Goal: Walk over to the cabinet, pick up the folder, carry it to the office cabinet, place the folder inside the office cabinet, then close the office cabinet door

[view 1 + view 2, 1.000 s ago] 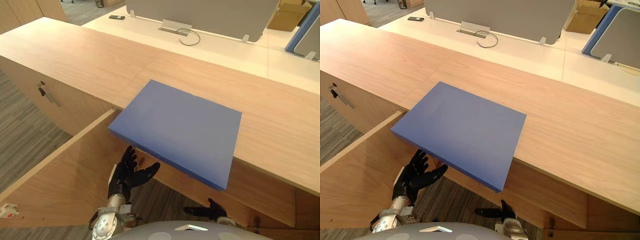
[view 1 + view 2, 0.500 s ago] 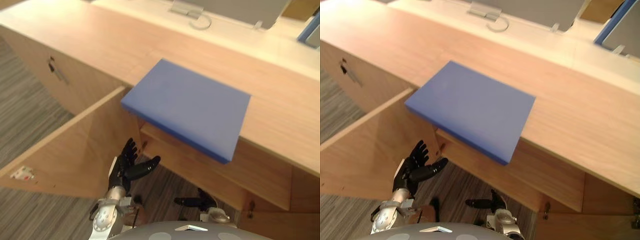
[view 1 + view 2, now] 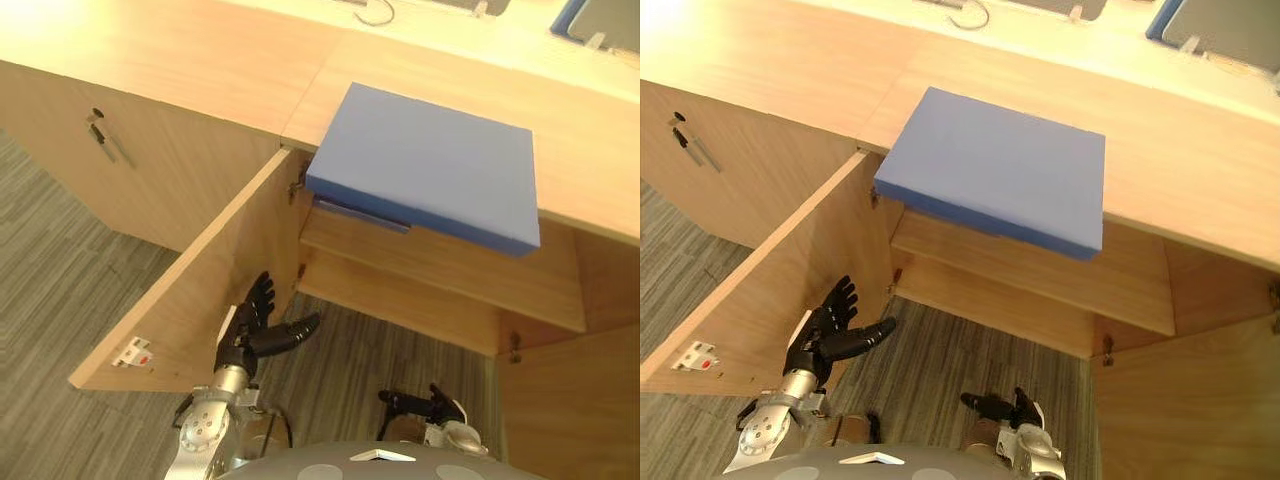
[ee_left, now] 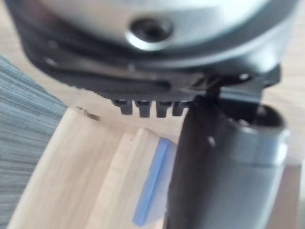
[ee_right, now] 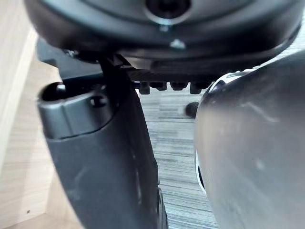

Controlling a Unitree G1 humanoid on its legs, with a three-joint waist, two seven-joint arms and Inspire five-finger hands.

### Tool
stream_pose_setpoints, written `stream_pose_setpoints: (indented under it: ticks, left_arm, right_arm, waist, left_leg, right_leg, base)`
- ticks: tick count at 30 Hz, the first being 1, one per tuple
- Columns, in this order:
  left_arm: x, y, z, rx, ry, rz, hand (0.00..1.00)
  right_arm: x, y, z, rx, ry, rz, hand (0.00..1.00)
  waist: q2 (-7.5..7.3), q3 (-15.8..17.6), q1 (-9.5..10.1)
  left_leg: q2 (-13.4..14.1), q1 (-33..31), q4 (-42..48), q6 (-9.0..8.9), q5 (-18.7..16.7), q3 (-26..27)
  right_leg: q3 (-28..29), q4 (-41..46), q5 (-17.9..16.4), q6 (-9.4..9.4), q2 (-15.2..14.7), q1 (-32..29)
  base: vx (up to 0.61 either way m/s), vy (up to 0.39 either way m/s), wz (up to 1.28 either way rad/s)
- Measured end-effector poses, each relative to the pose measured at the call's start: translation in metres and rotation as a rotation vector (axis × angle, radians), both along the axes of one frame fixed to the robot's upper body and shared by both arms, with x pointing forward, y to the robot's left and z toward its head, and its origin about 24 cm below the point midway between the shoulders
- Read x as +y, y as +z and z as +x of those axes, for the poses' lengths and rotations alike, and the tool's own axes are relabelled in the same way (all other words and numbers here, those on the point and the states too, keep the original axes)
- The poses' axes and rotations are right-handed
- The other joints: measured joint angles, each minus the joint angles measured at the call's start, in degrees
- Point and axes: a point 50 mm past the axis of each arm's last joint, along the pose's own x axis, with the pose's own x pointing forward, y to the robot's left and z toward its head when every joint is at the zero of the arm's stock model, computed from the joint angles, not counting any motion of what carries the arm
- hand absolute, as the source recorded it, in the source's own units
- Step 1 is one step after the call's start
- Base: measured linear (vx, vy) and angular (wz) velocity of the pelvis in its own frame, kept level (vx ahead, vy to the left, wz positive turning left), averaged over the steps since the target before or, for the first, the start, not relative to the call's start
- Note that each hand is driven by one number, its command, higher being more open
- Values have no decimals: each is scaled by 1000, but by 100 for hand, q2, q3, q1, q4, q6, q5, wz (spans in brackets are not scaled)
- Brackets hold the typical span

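— What does the left hand (image 3: pixel 255 330) look like?
— Black, slim-fingered, with a white strip (image 3: pixel 227 324) along its 9 o'clock edge. The left wrist (image 3: pixel 205 428), at 6 o'clock from it, is silver-grey and rounded.
— And the right hand (image 3: pixel 432 403)?
— Black too, on a silver-grey right wrist (image 3: pixel 1025 450).
— Any hardware up close?
— A round recessed screw (image 4: pixel 151 29) in the left arm's glossy grey housing.
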Motion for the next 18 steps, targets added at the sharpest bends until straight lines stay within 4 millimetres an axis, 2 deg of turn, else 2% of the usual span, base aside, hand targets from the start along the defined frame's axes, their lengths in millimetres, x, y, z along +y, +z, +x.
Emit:
stream_pose_setpoints:
  ticks: [2,3,4,5,6,7,8,9,10,13,16,18]
  left_arm:
    - [0,-8,-4,44,36,-16,100]
    - [-1,-10,-5,58,35,-17,100]
    - [-1,-10,-4,56,33,-17,100]
    - [-1,-10,-4,56,29,-16,100]
    - [-1,-10,-3,57,26,-16,100]
    - [-1,-11,-4,57,26,-16,100]
    - [-1,-10,-3,56,25,-15,100]
    - [0,-10,-3,56,24,-11,100]
    - [-1,-10,-3,57,30,-12,100]
    - [-9,-4,-2,28,-11,39,100]
    - [-9,15,3,-76,-19,130,100]
    - [-9,28,7,-154,-6,202,100]
  right_arm:
    - [-4,2,3,-14,-1,-17,100]
    - [-5,1,-2,-10,-10,-17,100]
    - [-4,1,-3,-11,-17,-10,100]
    - [-3,1,-5,-9,-23,-3,100]
    - [-1,0,-6,-6,-21,7,100]
    - [1,-1,-9,-2,-19,19,100]
    - [2,-2,-10,-1,-20,25,100]
    - [5,-3,-13,5,-20,34,100]
    - [2,-2,-13,0,-18,31,100]
    - [-8,1,-19,-14,-14,11,100]
    - [-9,1,-25,-10,-15,7,100]
    - [-10,0,-30,2,-18,6,100]
  waist:
    - [130,68,27]
    - [148,58,16]
    - [180,66,2]
    - [197,45,-19]
    - [123,-45,-53]
    - [137,-74,-57]
    - [46,-123,-62]
    - [-32,-171,-67]
    - [32,-185,-73]
    - [163,-266,-105]
    - [124,-393,-211]
    - [115,-479,-204]
  left_leg:
    - [32,275,-285,56,162,277]
    - [37,375,-444,41,256,353]
    - [37,411,-565,15,336,373]
    - [36,414,-661,-3,396,374]
    - [33,418,-861,-54,509,379]
    - [11,412,-1040,-158,607,390]
    - [-9,417,-1113,-189,657,393]
    - [-80,410,-1247,-249,765,429]
    - [-42,431,-1397,-330,899,422]
    - [61,673,-1898,-461,1199,394]
    - [175,867,-2155,-543,1303,308]
    - [187,948,-2279,-539,1362,283]
  right_leg:
    - [-9,999,-872,100,38,-46]
    - [-6,1220,-1178,144,94,62]
    - [-9,1211,-1322,164,157,152]
    - [-4,1119,-1368,164,213,218]
    - [-3,884,-1427,237,318,304]
    - [-2,576,-1430,245,387,354]
    - [4,447,-1462,298,410,387]
    - [29,255,-1642,561,390,404]
    - [62,197,-1683,613,432,355]
    - [51,54,-1660,579,680,425]
    - [-33,-142,-1660,569,867,632]
    - [-36,-152,-1668,551,906,666]
  base:
    - [-127,125,-66]
    - [-146,77,-50]
    - [-140,7,-25]
    - [-129,-67,-12]
    - [-115,-131,-11]
    - [-96,-157,-12]
    - [-74,-202,-12]
    - [-40,-217,-14]
    - [-33,-204,-15]
    - [7,-178,-9]
    - [34,-119,1]
    - [57,-54,1]
